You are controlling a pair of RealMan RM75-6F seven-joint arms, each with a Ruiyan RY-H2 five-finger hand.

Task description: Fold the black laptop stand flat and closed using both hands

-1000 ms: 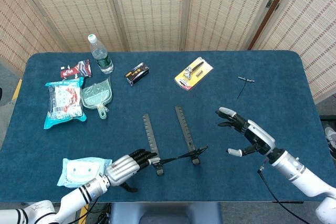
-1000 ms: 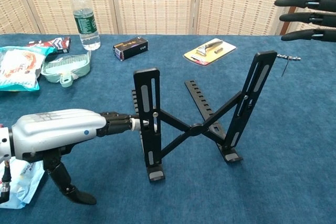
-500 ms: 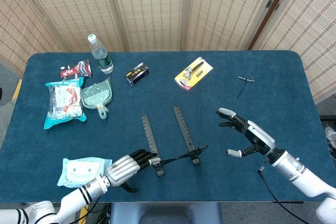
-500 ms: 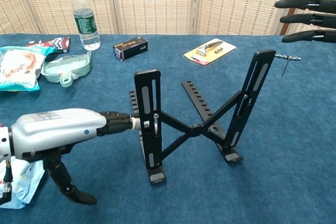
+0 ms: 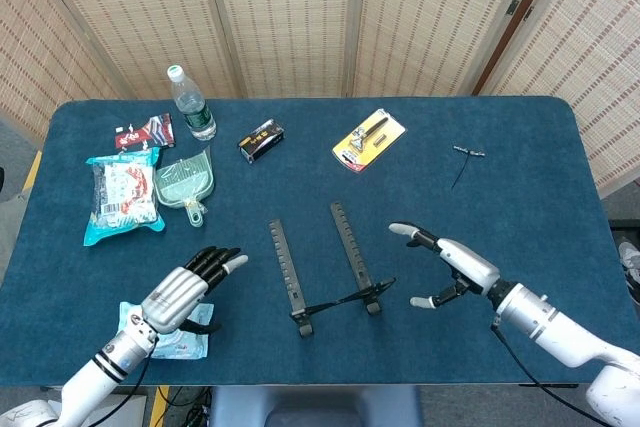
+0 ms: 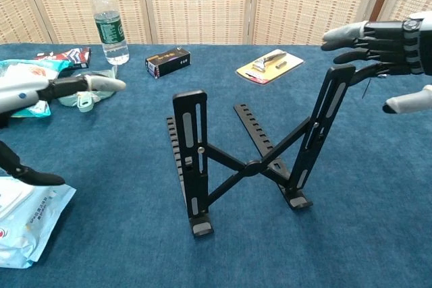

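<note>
Bare cloth lies between my left hand (image 5: 185, 290) and the stand (image 5: 325, 272), and between it and my right hand (image 5: 445, 269). Only the wipes pack (image 5: 160, 332) crowds my left wrist.

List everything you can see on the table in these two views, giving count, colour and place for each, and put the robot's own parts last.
laptop stand: 1, black, opened up, near-centre of the table
water bottle: 1, clear with white cap and green label, far left
small box: 1, black, far centre-left
carded tool pack: 1, yellow, far centre
small metal tool: 1, dark, far right
red snack packet: 1, red and white, far left
teal snack bag: 1, teal and white, left edge
dustpan: 1, pale green, left, beside the teal bag
wipes pack: 1, light blue, near left, partly under the left hand
table: 1, blue cloth
left hand: 1, silver and black, open, left of the stand
right hand: 1, white and black, open, right of the stand
</note>
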